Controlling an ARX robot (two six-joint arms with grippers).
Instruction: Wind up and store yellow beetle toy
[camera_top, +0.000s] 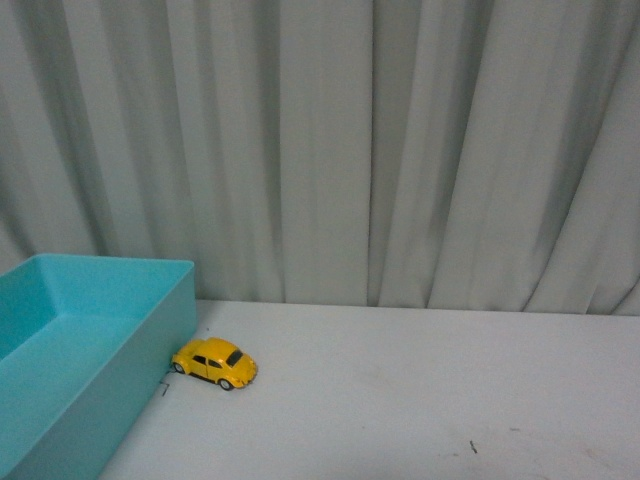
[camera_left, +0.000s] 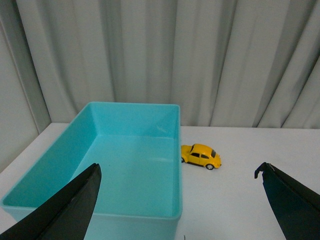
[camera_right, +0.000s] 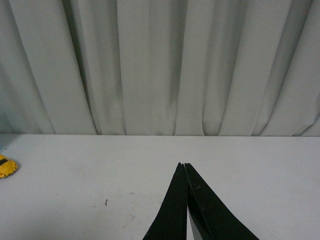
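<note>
Left gripper (camera_left: 177, 169), jaws spread wide, empty; right gripper (camera_right: 183, 167) closed on nothing. Yellow beetle toy (camera_left: 201, 156) sits ahead of the left jaws, just beside the teal bin (camera_left: 135, 105). Advised approach: straddle its flanks, clear of the wall.

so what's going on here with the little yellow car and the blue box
Nothing is being handled right now. The yellow beetle toy sits on the white table, close against the outer wall of the open turquoise bin, which has nothing in it. The left end effector is wide open, facing both from a distance. The right end effector is shut on nothing, off to the side. The toy has not yet been picked up or stored.
</note>
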